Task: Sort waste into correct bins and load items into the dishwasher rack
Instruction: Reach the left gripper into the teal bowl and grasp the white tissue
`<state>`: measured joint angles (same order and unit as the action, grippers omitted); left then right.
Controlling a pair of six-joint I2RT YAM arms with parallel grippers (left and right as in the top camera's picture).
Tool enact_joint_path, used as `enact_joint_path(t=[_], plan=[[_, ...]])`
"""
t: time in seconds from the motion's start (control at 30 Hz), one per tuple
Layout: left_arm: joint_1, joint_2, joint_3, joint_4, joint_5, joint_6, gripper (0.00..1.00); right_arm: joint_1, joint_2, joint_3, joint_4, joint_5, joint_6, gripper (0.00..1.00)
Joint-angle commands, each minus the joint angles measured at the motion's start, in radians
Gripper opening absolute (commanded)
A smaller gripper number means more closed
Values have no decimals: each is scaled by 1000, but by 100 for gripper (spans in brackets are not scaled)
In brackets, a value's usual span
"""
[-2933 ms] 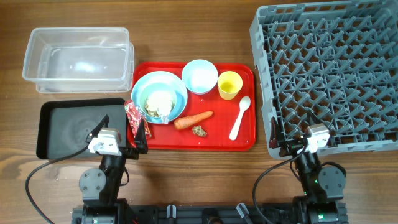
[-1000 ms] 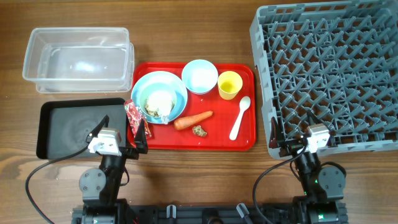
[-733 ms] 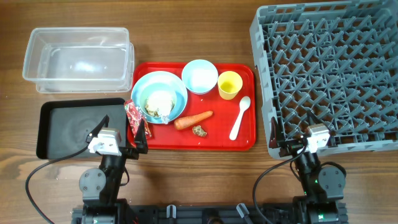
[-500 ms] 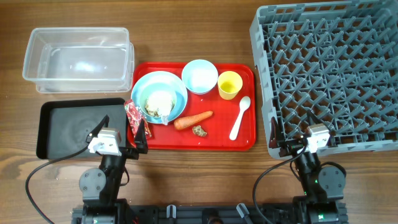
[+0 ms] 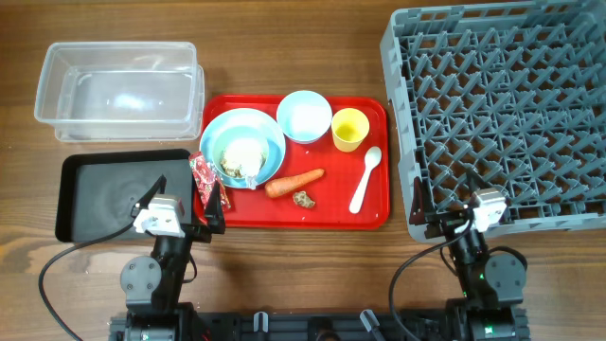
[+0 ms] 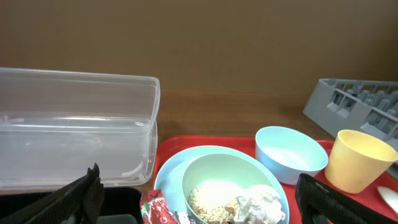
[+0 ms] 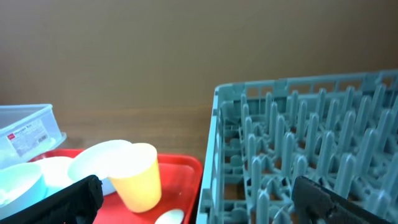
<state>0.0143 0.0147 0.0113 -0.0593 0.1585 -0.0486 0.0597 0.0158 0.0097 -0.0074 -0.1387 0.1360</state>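
Observation:
On the red tray [image 5: 374, 214] a light-blue dish [image 5: 216, 133] holds a mint bowl [image 6: 217, 169] with rice crumbs [image 6: 210, 198] and a white tissue [image 6: 256, 205]. A red wrapper [image 5: 206, 180] hangs off the tray's left edge. A carrot [image 5: 294, 182], a brown scrap [image 5: 303, 199], a pale blue bowl [image 5: 304, 116], a yellow cup [image 5: 348, 129] and a white spoon [image 5: 365, 178] also lie there. My left gripper [image 5: 187, 195] stands open near the wrapper. My right gripper [image 5: 443, 197] is open at the grey rack's [image 5: 502, 104] front-left corner.
A clear tub [image 5: 118, 90] sits at the back left, with a black tray [image 5: 104, 194] in front of it beside my left gripper. The rack fills the right side. Bare wooden table lies between the two arms' bases.

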Motion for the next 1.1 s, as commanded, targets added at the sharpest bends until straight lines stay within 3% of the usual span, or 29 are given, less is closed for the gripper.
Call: enact_joint_path(t=[0.0,0.13,0.43,0.77,0.87,1.07], plan=[[5,14,18,-14,5,-84,100,-1,13,78,-43,-12,50,100],[5,85,89,-48,5,-147,100,-1,69,169,-111,-12,50,100],[1,500,461,-224,9,-177,100,-1,380,459,-287,-12,47,100],[1,1011,1018,-795,66,-177,100,-1,772,766,-595,-12,42,100],[2,1088,1066,-896,61,-176,100,-1,835,800,-641,-14,21,100],[1,1167,1066,-887,62,-177,100,-1,860,809,-666,-19,20,100]])
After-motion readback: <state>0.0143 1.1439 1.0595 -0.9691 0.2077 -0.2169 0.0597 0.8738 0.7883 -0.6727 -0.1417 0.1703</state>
